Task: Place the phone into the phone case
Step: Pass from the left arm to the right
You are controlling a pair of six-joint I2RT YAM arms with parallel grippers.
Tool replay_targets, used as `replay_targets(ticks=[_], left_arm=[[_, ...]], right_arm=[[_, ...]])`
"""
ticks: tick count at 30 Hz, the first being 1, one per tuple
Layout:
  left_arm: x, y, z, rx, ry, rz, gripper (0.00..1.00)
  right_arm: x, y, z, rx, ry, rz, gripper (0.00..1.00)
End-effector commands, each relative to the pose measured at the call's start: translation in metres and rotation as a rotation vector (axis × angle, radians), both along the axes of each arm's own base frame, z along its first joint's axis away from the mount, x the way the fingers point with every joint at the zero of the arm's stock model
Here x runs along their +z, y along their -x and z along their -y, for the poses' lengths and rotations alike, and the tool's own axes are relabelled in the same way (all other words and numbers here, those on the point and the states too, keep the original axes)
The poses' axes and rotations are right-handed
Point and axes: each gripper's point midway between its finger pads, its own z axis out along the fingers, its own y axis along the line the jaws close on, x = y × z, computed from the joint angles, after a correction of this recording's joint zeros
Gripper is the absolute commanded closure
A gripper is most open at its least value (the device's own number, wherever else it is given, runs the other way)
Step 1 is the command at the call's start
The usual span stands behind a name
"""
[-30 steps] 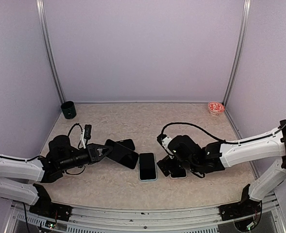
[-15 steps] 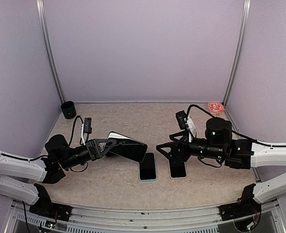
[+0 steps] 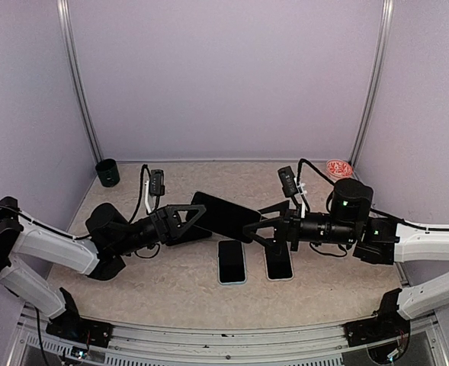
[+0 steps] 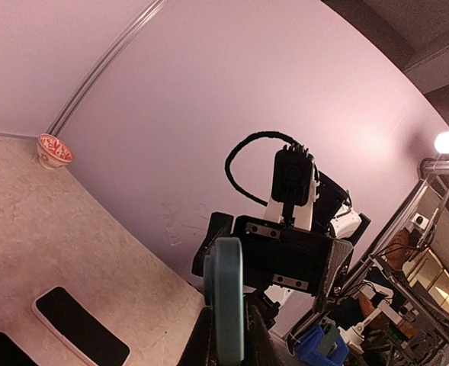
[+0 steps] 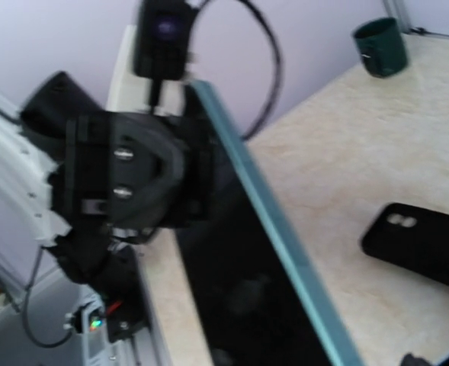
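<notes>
The mottled, stone-patterned surface point(image 3: 323, 297) no longer carries the phone point(image 3: 228, 216). A second ago it was already in the left hand, lower down; now the left hand point(image 3: 194, 221) pinches its near end and holds it aloft, tilted, over the middle. The right hand point(image 3: 264, 226) has risen from the surface and come to the phone's far end with its fingers seemingly spread (not yet touching, as far as I can tell). I read this as a handover or regrasp before any fitting begins. The phone is a thin rigid slab with a glossy dark face and a teal rim. The black case point(image 5: 430, 244) is matte and round-cornered, shows a camera cutout, and lies flat on the surface.
</notes>
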Motion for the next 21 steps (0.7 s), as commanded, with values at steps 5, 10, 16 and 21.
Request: replay_targets(ticks=[5,10,16,21], left_arm=[[0.044,0.011,0.005,-0.052,0.160,0.092,1.00],[0.043,0.007,0.008,-0.049,0.180,0.081,1.00],[0.041,0.003,0.011,-0.042,0.189,0.069,1.00],[0.037,0.000,0.013,-0.036,0.187,0.055,1.00]], right_arm=[[0.024,0.013,-0.006,0.103,-0.118,0.009,0.01],[0.021,0.017,-0.011,0.143,-0.136,-0.013,0.02],[0.012,0.018,-0.018,0.173,-0.134,-0.044,0.06],[0.010,0.019,-0.019,0.177,-0.139,-0.049,0.10]])
